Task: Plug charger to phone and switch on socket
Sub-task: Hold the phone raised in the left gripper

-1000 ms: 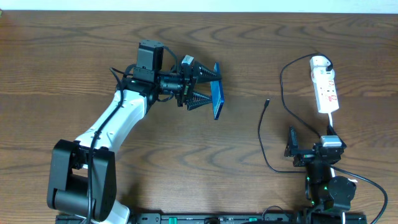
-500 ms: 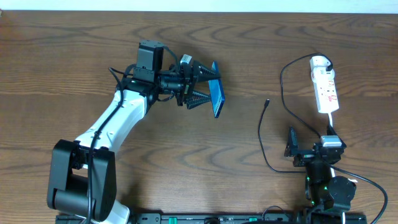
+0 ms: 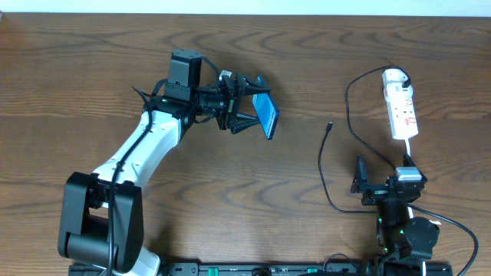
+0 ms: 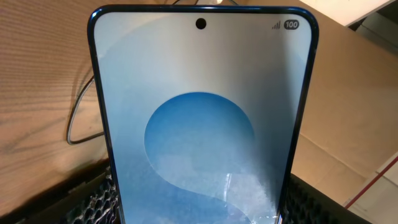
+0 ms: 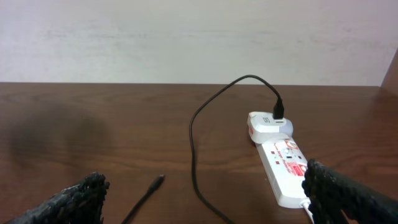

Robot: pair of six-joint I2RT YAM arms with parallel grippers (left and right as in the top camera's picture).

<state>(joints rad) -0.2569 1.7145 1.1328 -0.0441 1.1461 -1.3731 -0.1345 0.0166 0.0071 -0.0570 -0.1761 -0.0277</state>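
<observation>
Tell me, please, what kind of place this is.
Probably an indoor robot test bench: a wooden table against a plain pale wall, a left arm and right arm mounted at its edge, with a phone, charger and power strip.

The phone point(image 4: 202, 118) runs off the left wrist view's bottom edge, and it hides all of the left claw point(image 4: 199, 208) but two dark corners. In the right wrist view, the right claw's right finger is beside the socket's point(image 5: 281, 163) near end. The charger point(image 5: 193, 143) leaves the bottom edge. The socket's switch is too small to read.
</observation>
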